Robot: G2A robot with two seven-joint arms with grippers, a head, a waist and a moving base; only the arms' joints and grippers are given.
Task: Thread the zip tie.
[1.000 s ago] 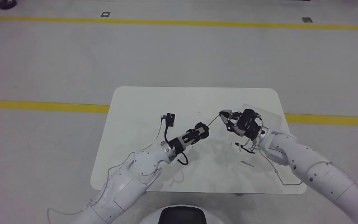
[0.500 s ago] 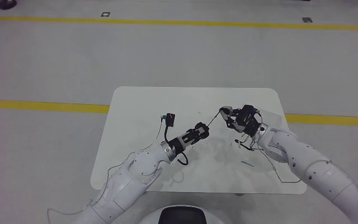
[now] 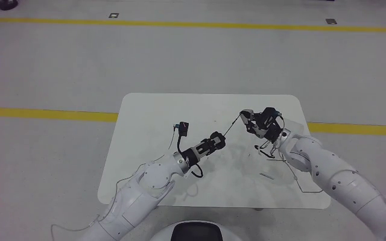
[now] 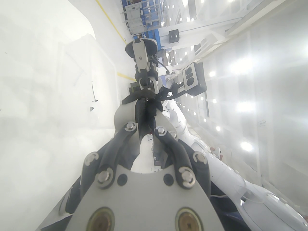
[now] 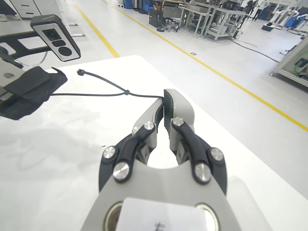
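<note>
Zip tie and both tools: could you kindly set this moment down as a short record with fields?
zip tie: black, stretched between both tools over the table
left tool: shut on one end of the zip tie
right tool: shut on the other end
node: small lump mid-strap, where a side strand branches off
side strand: ends free, held by neither tool
table: white, rounded corners

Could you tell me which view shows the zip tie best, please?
Right wrist view: the zip tie runs clearly from right gripper to left gripper. Top view gives a thin line; in the left wrist view it is hard to make out.
</note>
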